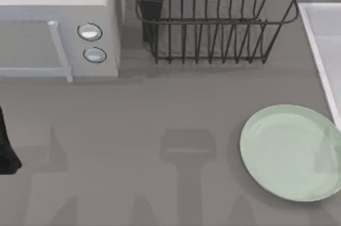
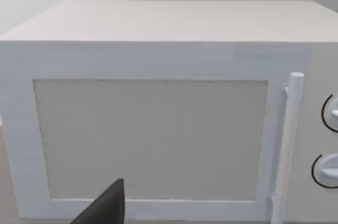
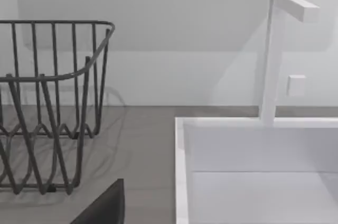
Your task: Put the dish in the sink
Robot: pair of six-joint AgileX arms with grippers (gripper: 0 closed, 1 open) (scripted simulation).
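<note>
The large round pale mint-green dish (image 1: 292, 152) lies flat on the grey table (image 1: 160, 130), just beside the white rectangular sink (image 1: 324, 45), which sits ahead of my right gripper. Whether either gripper is wide or narrow, I cannot tell. The dish looks stiff, smooth and probably slippery; its shallow raised rim is the likeliest hold.

Dish (image 1: 292, 151) on table's right, beside sink (image 1: 325, 50); rack (image 1: 213, 18) behind
</note>
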